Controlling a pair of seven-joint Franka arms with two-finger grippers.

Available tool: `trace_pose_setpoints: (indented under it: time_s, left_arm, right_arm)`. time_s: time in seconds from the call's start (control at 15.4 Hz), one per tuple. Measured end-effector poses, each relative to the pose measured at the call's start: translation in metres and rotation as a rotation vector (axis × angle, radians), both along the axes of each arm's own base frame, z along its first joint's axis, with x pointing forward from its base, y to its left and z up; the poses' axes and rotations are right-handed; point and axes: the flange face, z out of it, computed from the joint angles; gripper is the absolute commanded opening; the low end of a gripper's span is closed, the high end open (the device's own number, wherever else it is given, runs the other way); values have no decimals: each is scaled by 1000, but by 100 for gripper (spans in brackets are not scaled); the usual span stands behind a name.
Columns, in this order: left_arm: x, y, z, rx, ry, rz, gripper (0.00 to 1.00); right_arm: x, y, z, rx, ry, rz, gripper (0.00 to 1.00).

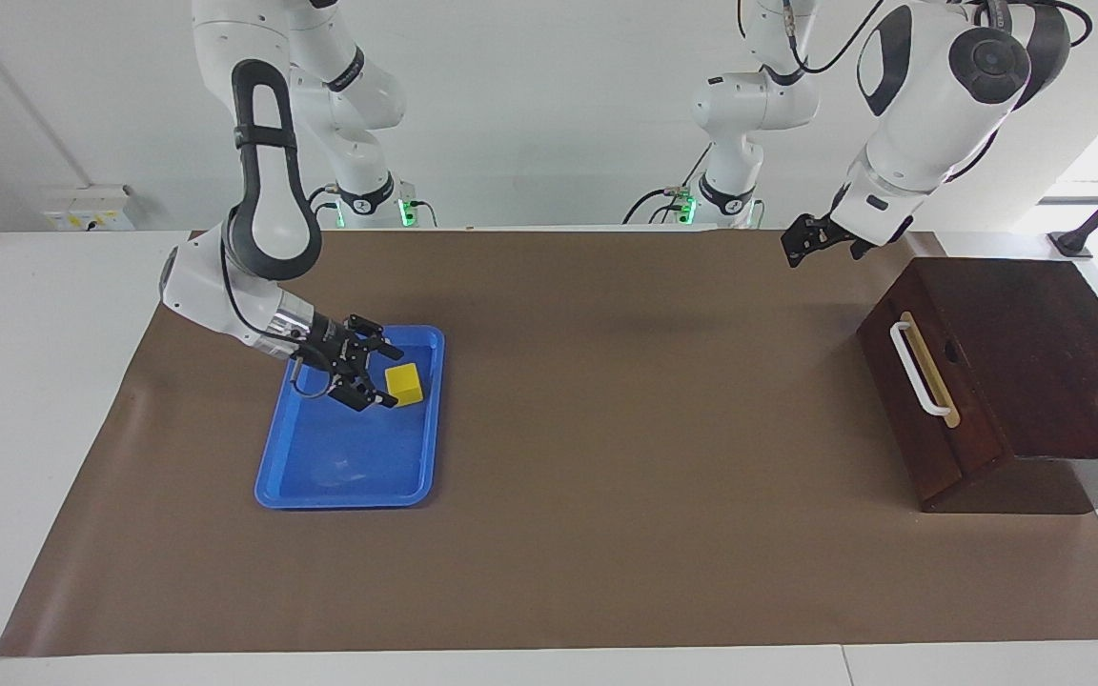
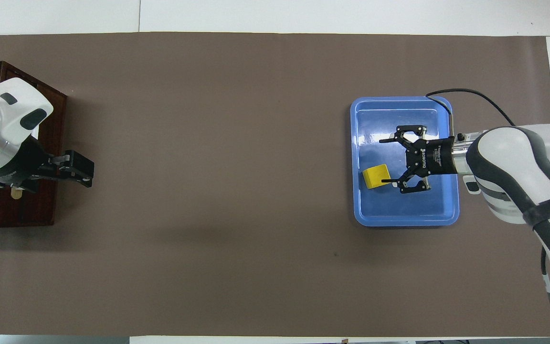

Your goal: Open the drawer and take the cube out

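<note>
Over the blue plastic tray (image 1: 344,476), I am watching the right claw (image 1: 383,373) spread wide beside the small yellow cube (image 1: 405,383); one finger (image 2: 386,181) is risking nudging it. Left claw (image 1: 800,241), wide open, is hanging near the closed dark wooden drawer (image 1: 902,400).

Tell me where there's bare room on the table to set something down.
The brown mat lies bare between the blue tray and the drawer. Crowded: the tray's end nearer the robots, with the cube and the open right gripper. The left gripper hangs beside the drawer.
</note>
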Motion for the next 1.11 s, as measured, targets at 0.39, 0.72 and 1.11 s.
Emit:
trace_pose_setpoints:
  time_s: [0.39,0.72,1.11]
  left_arm:
    - [5,26,14,-7,-26,43,100]
    - [5,33,14,-7,-26,56,100]
    - [5,33,14,-7,-26,57,100]
  right_arm:
    - [14,-26,129,-257,-130,346,100]
    - [5,-52,192,-488,-311,846,100]
    - [-9,-68,240,-639,-501,1374,100]
